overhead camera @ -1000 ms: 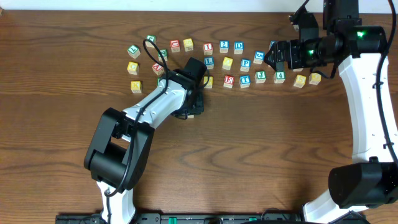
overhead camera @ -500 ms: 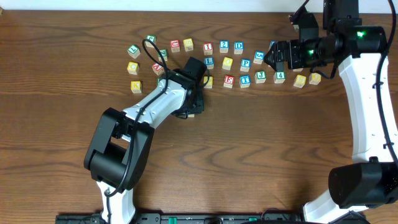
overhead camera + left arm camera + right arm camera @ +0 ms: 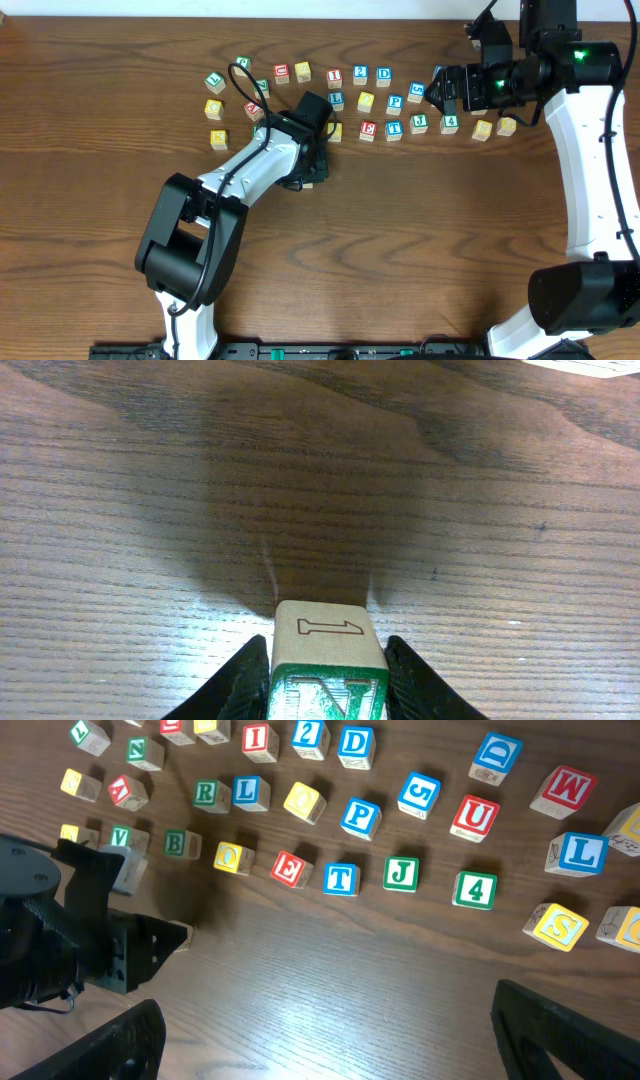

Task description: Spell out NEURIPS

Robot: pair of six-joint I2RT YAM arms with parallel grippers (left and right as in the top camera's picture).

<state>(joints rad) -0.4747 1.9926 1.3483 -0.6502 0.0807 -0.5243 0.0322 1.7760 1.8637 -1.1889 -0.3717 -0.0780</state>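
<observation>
Your left claw (image 3: 328, 672) pinches the N block (image 3: 322, 630).
It's pale wood, green N on one face, outlined 1 on another, low over the table (image 3: 150, 510) before the block rows (image 3: 341, 878); right claw (image 3: 330, 1030) spread.

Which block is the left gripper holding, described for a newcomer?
On the wooden table, just in front of the rows of letter blocks, the left gripper is shut on one block. Unlike the rest, it stands apart from the rows, showing a green N and an outlined 1.
</observation>
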